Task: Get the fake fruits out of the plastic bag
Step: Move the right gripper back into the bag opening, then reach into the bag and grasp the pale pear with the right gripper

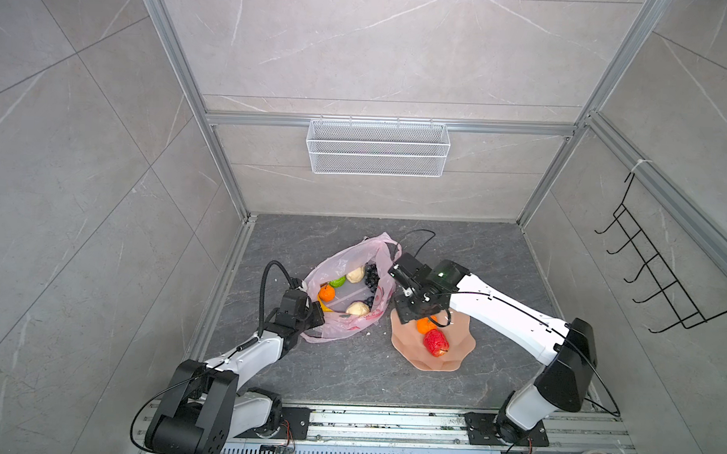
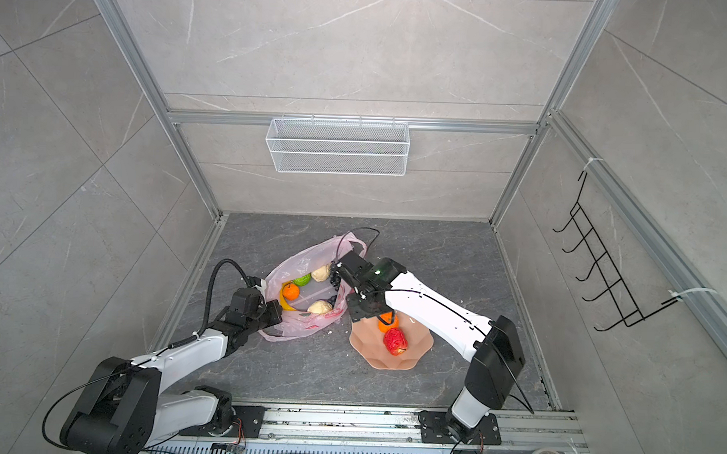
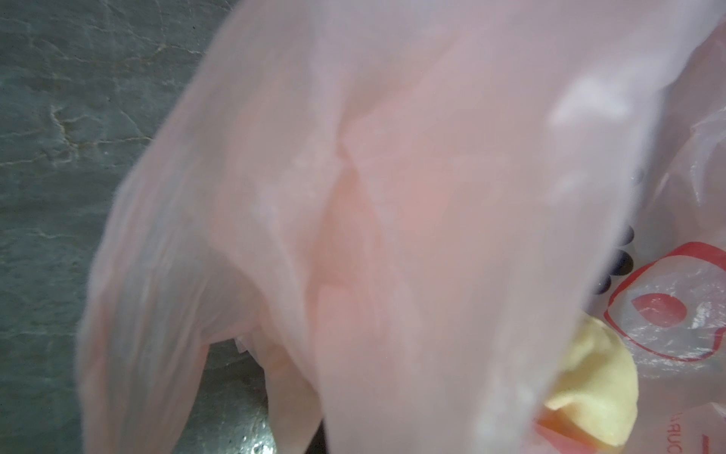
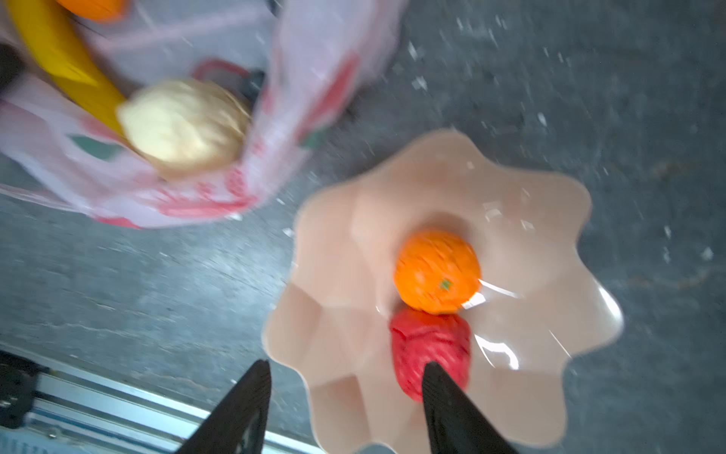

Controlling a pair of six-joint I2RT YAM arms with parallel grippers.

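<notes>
Pressed almost against the left wrist lens, the thin translucent pink plastic bag [image 3: 393, 196] with red-and-white print veils nearly everything; only a pale beige lumpy toy fruit [image 3: 589, 377] and a few dark toy grapes peek past the film. In both top views we find the left gripper [image 1: 314, 313] at the bag's near left rim, jaws closed on the film.

The bag lies open-mouthed on the dark grey stone-patterned tabletop [image 1: 348, 373], just beside a peach-coloured scalloped plastic plate [image 4: 569, 204]. Inside it we count a yellow toy banana [image 4: 59, 59], an orange toy fruit [image 1: 327, 293], a green round toy fruit [image 1: 338, 281], a second beige toy fruit [image 1: 356, 274] and a dark purple toy grape bunch [image 1: 371, 276]. On the plate a second orange toy fruit [image 4: 438, 271] touches a red wrinkled toy fruit [image 4: 428, 342].

Our right arm's wrist blocks the bag's right side and the plate's far edge in the top views. The right gripper [image 4: 345, 365] hangs above the plate, jaws apart with nothing between them. That arm stretches diagonally inward from its near right base, wrist bent downward; the left arm reaches low and forward. A white wire mesh basket [image 1: 378, 147] hangs on the back wall, a black wire hook rack [image 1: 660, 263] on the right wall.
</notes>
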